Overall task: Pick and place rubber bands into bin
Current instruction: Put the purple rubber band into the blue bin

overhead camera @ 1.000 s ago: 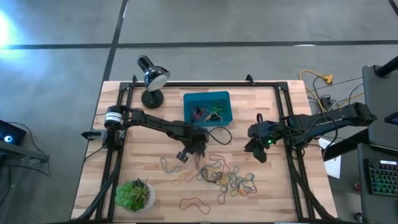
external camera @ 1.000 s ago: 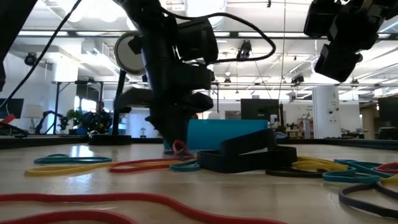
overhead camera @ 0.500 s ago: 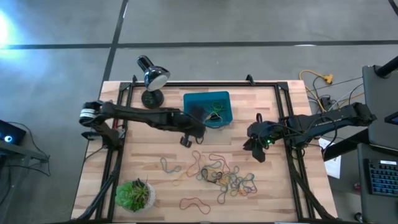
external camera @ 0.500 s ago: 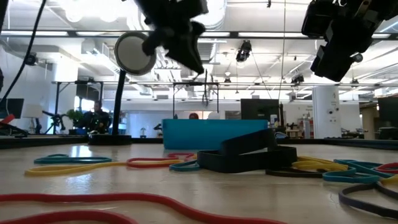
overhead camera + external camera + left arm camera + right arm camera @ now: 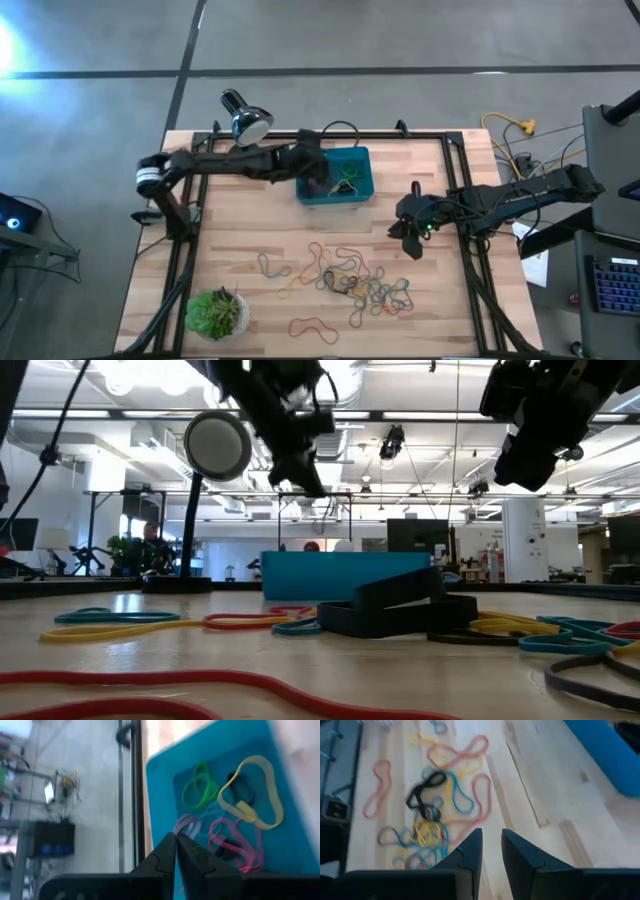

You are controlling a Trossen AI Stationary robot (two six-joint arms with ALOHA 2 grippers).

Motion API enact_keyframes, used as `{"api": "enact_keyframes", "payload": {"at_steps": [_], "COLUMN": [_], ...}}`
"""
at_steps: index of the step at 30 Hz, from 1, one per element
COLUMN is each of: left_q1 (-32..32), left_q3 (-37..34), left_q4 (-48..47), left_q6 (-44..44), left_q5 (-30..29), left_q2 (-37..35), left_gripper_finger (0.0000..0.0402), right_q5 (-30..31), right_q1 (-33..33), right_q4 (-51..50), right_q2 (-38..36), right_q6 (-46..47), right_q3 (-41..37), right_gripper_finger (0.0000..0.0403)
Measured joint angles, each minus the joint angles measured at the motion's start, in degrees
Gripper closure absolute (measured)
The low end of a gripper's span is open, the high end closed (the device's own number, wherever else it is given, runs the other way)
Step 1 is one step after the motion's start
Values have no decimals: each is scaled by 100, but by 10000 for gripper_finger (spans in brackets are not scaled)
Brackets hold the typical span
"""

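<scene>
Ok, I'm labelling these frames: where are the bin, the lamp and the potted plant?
bin [image 5: 360,156]: high view, its right inner wall.
lamp [image 5: 250,125]: high view, the round shade.
potted plant [image 5: 216,313]: high view, the middle of its leaves.

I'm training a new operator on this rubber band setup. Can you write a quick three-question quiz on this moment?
1. True or false: the left gripper is above the bin.
2. Where do most rubber bands lie? A) on the table, between the plant and the right gripper B) under the lamp C) on the floor
3. Fill in: the left gripper's fingers are ____.

Key: 1 true; 2 A; 3 shut
</scene>
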Motion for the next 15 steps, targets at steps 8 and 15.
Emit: {"api": "enact_keyframes", "payload": {"at_steps": [8,15], "left_q1": [633,851], "left_q3": [22,20], "left_q4": [178,99], "left_q6": [-765,-1349], "left_q5": [25,845], "left_q2": [606,725], "left_gripper_finger": [401,382], "right_q5": [-68,-830], "right_q1": [148,410], "right_q4": [1107,2352], "right_q2": [430,1475], "right_q6": [-345,-560], "right_q3": [-72,-66], "right_gripper_finger": [319,279]}}
